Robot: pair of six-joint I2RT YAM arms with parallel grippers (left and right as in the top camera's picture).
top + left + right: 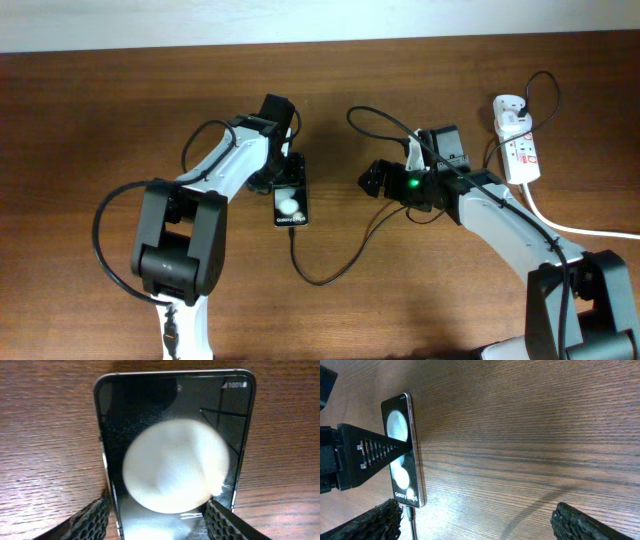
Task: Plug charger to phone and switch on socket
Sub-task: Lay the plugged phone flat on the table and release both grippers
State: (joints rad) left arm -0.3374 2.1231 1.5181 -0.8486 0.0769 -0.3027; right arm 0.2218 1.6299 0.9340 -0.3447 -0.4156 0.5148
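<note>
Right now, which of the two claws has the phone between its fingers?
The left gripper: its fingers are opening around the phone. The right gripper hangs open and empty beside it.

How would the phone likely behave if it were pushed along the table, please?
The phone looks like a rigid, glossy slab lying flat, so it would probably slide rather than tip or roll. Its mirror-like face suggests glass, likely slippery and scratch-prone. The charger appears plugged into its lettered end, so the cable might tug or twist it.

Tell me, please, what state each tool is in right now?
Left tool: opening around the Galaxy phone, releasing its edges.
Right tool: open, holding nothing.
</note>
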